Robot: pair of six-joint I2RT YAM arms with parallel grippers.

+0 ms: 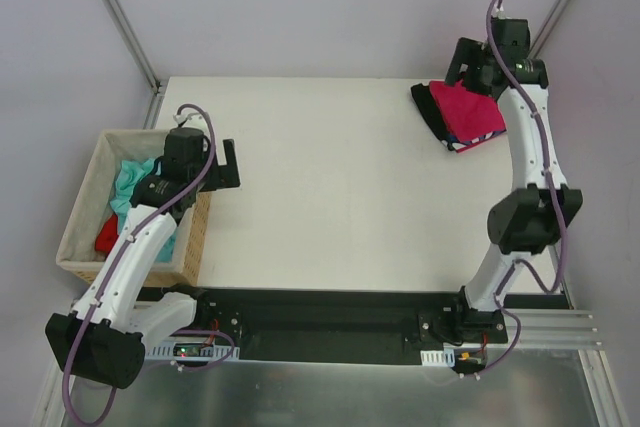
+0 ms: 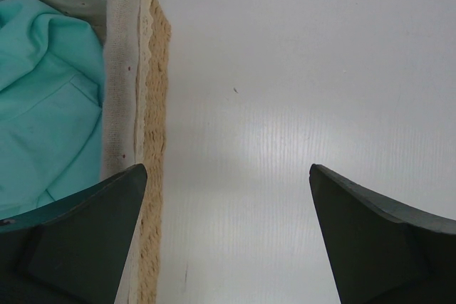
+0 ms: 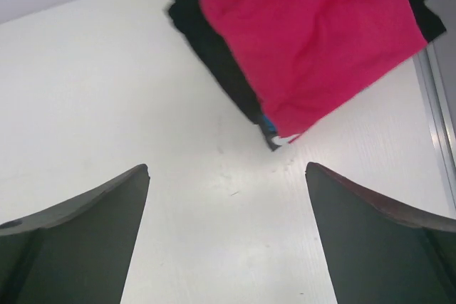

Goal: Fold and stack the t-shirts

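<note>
A folded magenta-pink t-shirt lies on a black t-shirt at the table's back right, with a striped edge peeking out below. The right wrist view shows the same stack: the pink t-shirt, the black t-shirt and a striped corner. My right gripper hovers open just beside the stack, holding nothing. A teal-green t-shirt and a bright red t-shirt lie crumpled in the basket. My left gripper hangs open and empty over bare table, right of the basket wall.
The tan wicker basket with cloth lining stands at the table's left edge. White walls and a metal frame post close in the back. A metal rail runs along the table's right edge by the stack.
</note>
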